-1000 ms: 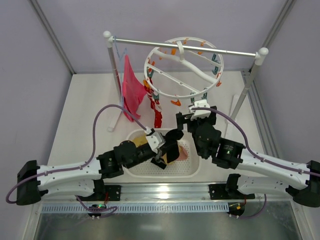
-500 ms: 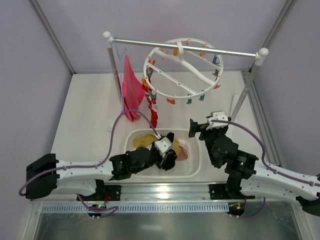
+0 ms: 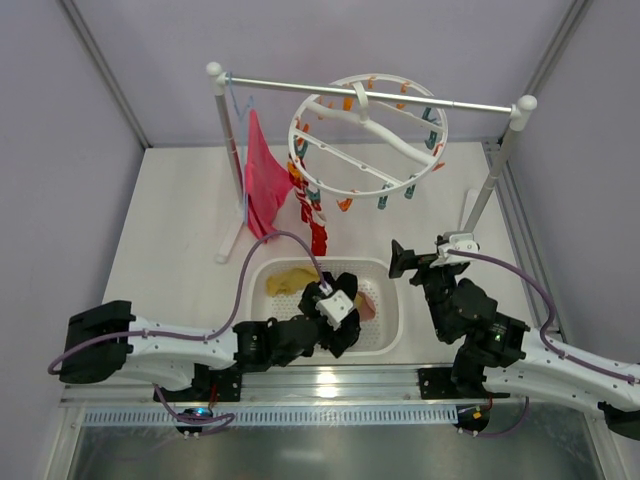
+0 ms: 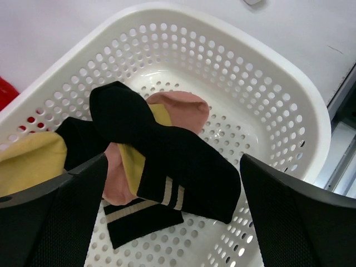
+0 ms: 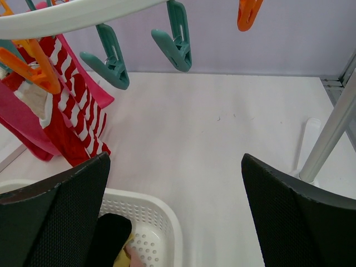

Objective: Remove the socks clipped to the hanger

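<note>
The white ring hanger [image 3: 366, 135] hangs from the rail, and red-and-white striped socks [image 3: 316, 232] are clipped at its lower left. The right wrist view shows those striped socks [image 5: 69, 114] under orange and teal clips [image 5: 114, 58]. My left gripper [image 3: 352, 305] hovers open over the white basket [image 3: 392, 300]. Between and below its fingers [image 4: 173, 222] a black sock [image 4: 167, 153] lies loose on a pink sock [image 4: 181, 108] and a yellow sock [image 4: 28, 158]. My right gripper [image 3: 405, 258] is open and empty, right of the basket and below the hanger.
A rack with a metal rail [image 3: 400, 97] and white posts [image 3: 230, 160] carries the hanger. A magenta cloth [image 3: 265, 185] hangs at its left end. The right post [image 5: 328, 139] stands close beside my right gripper. The basket's corner [image 5: 164, 214] lies under its left finger.
My left gripper opened and let the black sock drop into the basket, lowering toward the basket. My right arm pulled back and to the right, away from the hanger.
</note>
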Robot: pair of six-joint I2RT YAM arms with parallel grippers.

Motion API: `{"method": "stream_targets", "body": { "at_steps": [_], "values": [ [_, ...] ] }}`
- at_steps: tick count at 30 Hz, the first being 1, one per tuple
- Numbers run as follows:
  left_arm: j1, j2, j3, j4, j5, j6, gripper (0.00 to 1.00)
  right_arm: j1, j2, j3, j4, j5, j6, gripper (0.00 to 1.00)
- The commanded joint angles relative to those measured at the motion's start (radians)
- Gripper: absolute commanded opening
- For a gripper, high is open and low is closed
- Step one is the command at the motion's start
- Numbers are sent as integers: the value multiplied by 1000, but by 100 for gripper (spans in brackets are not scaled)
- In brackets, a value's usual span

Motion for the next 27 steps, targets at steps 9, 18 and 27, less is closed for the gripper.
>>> {"method": "stream_targets", "body": {
  "at_steps": [9,18,27],
  "values": [
    [-56,-193,6,-21,-290,6,100,2,-27,-15,67,33,18,100],
    [38,-345,-63,82,-70,31,100,2,-47,-35,93,4,3,100],
    [443,-356,-46,150,443,-162,100,2,-61,-46,100,-1,-3,100]
  ]
}}
